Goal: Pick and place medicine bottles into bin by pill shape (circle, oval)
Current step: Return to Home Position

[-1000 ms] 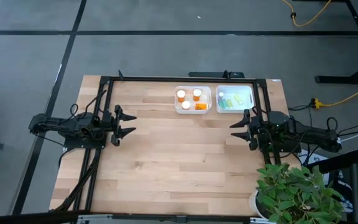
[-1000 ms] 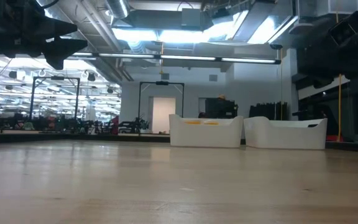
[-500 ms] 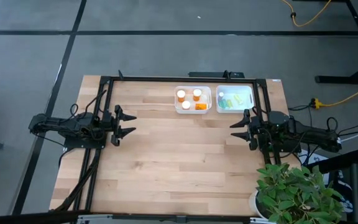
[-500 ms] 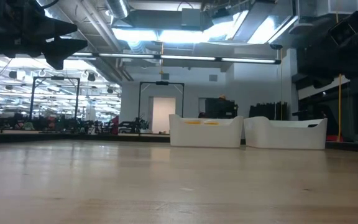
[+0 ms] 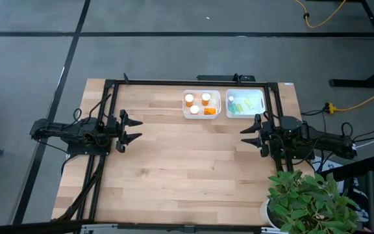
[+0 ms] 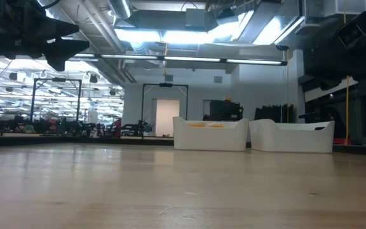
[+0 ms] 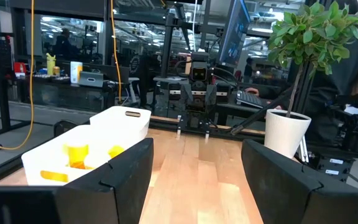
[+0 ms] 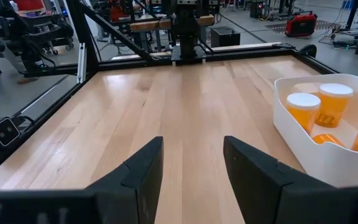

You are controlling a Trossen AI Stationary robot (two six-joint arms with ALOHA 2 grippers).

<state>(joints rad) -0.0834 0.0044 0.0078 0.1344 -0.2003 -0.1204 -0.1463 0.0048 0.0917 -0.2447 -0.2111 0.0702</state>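
Two white bins stand at the table's far edge. The left bin [image 5: 201,104] holds several orange bottles with white caps [image 5: 189,99], three standing and one lying; they also show in the right wrist view [image 8: 303,109]. The right bin [image 5: 245,104] holds pale green-teal bottles [image 5: 241,104]. My left gripper [image 5: 137,129] is open and empty at the table's left side. My right gripper [image 5: 245,136] is open and empty at the right side, on the near side of the right bin.
A potted plant [image 5: 307,201] in a white pot stands at the table's near right corner. A dark metal frame [image 5: 193,82] runs along the table's far, left and right edges. Bare wooden tabletop [image 5: 187,162] lies between the two arms.
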